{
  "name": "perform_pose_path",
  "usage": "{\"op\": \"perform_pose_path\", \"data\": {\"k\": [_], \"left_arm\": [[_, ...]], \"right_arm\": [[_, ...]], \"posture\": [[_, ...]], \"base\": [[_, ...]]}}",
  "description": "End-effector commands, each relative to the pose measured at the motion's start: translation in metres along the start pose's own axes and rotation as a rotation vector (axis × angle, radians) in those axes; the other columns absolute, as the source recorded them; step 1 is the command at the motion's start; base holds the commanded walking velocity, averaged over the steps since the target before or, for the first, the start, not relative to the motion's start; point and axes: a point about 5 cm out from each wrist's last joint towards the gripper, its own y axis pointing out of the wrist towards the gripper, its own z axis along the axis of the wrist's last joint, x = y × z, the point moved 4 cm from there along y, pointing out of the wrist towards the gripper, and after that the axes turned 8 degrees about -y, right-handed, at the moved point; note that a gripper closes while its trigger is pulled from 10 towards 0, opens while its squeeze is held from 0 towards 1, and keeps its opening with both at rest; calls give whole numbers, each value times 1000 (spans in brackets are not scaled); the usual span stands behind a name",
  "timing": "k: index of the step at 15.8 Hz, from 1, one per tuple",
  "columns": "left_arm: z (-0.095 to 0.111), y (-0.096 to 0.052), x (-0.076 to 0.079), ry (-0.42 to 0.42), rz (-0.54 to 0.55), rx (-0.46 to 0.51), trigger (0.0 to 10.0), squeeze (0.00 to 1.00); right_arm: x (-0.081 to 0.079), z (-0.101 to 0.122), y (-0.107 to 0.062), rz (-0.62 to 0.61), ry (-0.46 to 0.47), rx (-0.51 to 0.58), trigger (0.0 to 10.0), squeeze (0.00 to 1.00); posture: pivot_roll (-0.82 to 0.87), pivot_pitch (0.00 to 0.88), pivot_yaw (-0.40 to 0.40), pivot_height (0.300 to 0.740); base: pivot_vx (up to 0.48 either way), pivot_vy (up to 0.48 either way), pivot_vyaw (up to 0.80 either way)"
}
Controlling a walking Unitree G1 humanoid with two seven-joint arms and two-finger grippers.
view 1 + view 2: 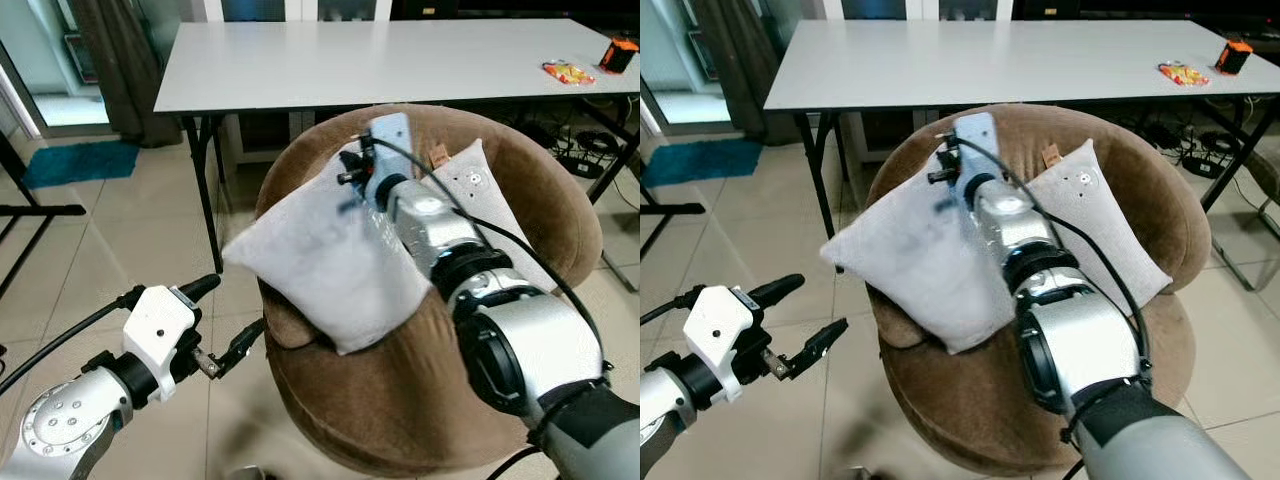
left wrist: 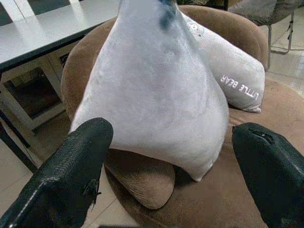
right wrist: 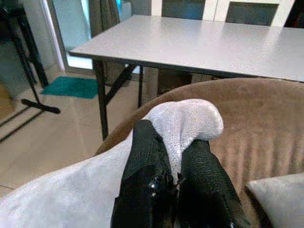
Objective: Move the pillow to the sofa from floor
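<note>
The right gripper (image 3: 173, 164) is clenched on a corner of the soft pale grey fleece pillow (image 1: 310, 255), which hangs over the left side of the round brown velvety sofa chair (image 1: 530, 200). A second grey cushion printed LITTLE BEAR (image 2: 232, 71) leans on the chair's back. The left gripper (image 1: 222, 322) hovers released beside the chair's left edge.
</note>
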Motion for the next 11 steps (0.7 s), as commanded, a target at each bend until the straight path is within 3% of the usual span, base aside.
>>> {"op": "perform_pose_path", "data": {"k": [1, 2, 3, 5, 6, 8, 9, 10, 11], "left_arm": [[2, 0, 3, 2, -4, 3, 10000, 0], [2, 0, 4, 1, -4, 4, 10000, 0], [3, 1, 4, 0, -7, 6, 10000, 0], [4, 2, 4, 0, -9, 7, 10000, 0], [4, 4, 3, 5, -7, 9, 10000, 0], [4, 5, 1, 10, -2, 8, 10000, 0], [2, 9, -4, 30, 8, 0, 10000, 0], [3, 11, -5, 37, 9, 3, 10000, 0], [5, 13, -5, 41, 13, 12, 10000, 0]], "right_arm": [[3, 16, 2, -23, -19, 45, 10000, 0], [2, 13, 2, -25, -37, 33, 10000, 1000], [5, 7, 1, -59, -113, 11, 10000, 1000], [12, 7, 0, -104, -77, 25, 10000, 1000], [27, 16, -2, -166, -30, 70, 10000, 1000], [36, 25, -4, -206, -3, 102, 10000, 1000], [51, 44, -6, -249, 72, 166, 10000, 1000], [57, 50, -8, -273, 72, 186, 10000, 1000], [62, 50, -9, -294, 73, 183, 10000, 847]], "posture": [[125, 0, -32, 740], [125, 0, -32, 740], [124, 0, -29, 740], [123, 0, -28, 740], [115, 0, -18, 740], [106, 0, -10, 740], [95, 0, 0, 740], [95, 0, 0, 740], [95, 0, -1, 740]], "base": [[0, 0, 0], [0, 0, 0], [0, 0, 0], [0, 0, 0], [0, 0, 0], [0, 0, 0], [0, 0, 0], [0, 0, 0], [0, 0, 0]]}}
